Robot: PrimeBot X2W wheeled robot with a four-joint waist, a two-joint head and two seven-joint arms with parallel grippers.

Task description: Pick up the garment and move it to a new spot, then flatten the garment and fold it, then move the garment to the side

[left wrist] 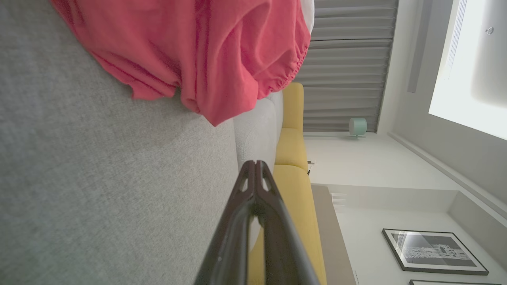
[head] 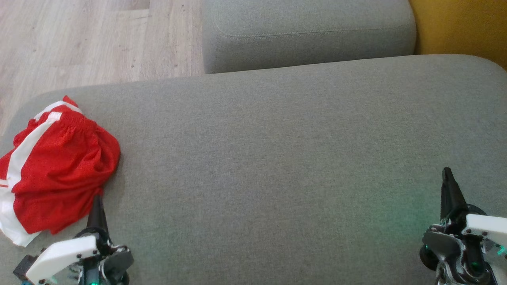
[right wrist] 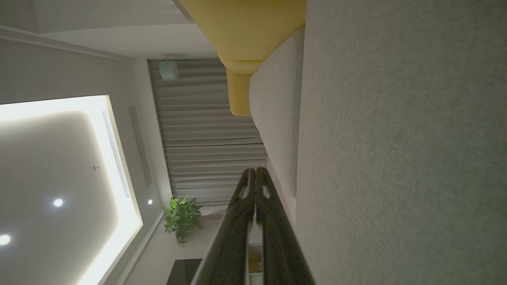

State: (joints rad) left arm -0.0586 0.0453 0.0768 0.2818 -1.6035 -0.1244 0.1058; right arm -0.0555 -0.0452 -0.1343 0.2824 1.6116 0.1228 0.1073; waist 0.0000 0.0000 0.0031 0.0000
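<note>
Shorts (head: 59,170), red mesh with white side stripes, lie crumpled at the left end of the big grey seat cushion (head: 277,158), their white-edged hem reaching that cushion's left edge.

The left claw (head: 97,200) sits at the cushion's near edge. Its two dark fingers are pressed together into a single point and hold nothing. The tip stands just beside the near hem of the shorts, and the left wrist view shows a little bare cushion fabric between tip and cloth.

The right claw (head: 447,174) is at the near right corner of the cushion, well apart from the shorts. Its fingers are likewise closed tight and empty.

Each claw lies low and nearly flat over the cushion, fingers aimed toward its far edge. In both wrist views the grey weave runs close alongside the fingers.
</note>
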